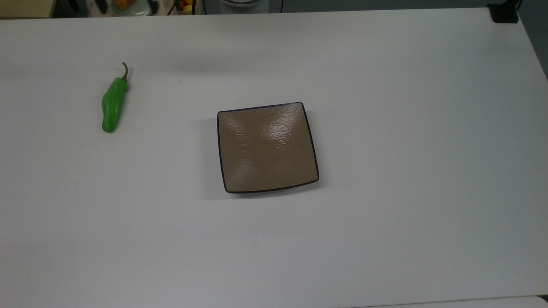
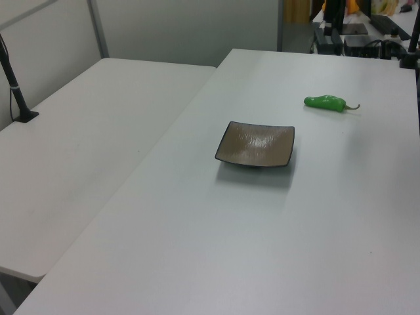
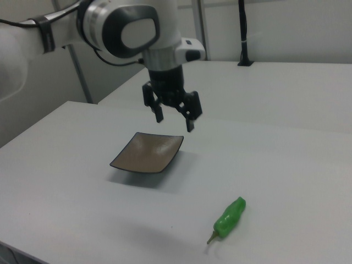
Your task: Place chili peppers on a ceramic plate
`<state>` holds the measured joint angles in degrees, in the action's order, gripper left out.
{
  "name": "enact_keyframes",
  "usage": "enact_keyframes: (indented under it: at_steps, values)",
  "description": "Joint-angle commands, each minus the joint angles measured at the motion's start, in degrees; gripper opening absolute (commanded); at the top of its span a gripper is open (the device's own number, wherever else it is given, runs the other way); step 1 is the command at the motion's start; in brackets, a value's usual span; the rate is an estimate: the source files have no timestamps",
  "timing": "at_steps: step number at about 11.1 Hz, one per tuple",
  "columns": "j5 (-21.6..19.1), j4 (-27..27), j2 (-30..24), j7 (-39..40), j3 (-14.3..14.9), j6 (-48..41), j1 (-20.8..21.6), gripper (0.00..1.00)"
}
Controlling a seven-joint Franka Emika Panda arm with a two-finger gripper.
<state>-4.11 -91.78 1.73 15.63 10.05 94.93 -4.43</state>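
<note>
Pepper point(image 1: 114, 105) lies alone on the white table point(image 1: 385, 128), well apart from the ceramic plate point(image 1: 267, 147), toward the top view's left, so it is not yet placed. Its stem points to the table's far edge. The claw point(image 3: 175, 117) hangs in the air with its fingers spread wide and empty, I think ready to approach. No writing or brand can be read
</note>
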Motion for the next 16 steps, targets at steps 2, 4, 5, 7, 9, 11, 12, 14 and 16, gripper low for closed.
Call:
enact_keyframes:
  at_steps: [2,4,5,7,9,11,12,14,16]
  values:
    - [0.33,-4.79,0.29,6.77,5.67,6.04,0.39,1.00]
    - [0.41,-7.87,0.55,9.48,5.95,9.21,-1.97,1.00]
    - [0.41,-8.84,1.51,12.03,6.12,9.92,-3.47,1.00]
    - [1.11,-8.94,4.05,14.76,7.00,11.23,-5.06,1.00]
    - [1.56,-10.95,5.82,15.13,7.09,15.70,-5.24,1.00]
    - [1.56,-13.15,7.57,15.22,7.09,19.66,-5.42,1.00]
    - [1.56,-13.85,8.89,15.22,7.00,21.33,-5.33,1.00]
    - [1.56,-14.91,10.91,15.22,6.91,24.32,-4.72,1.00]
    - [1.47,-16.23,12.67,15.13,6.48,28.28,-4.36,1.00]
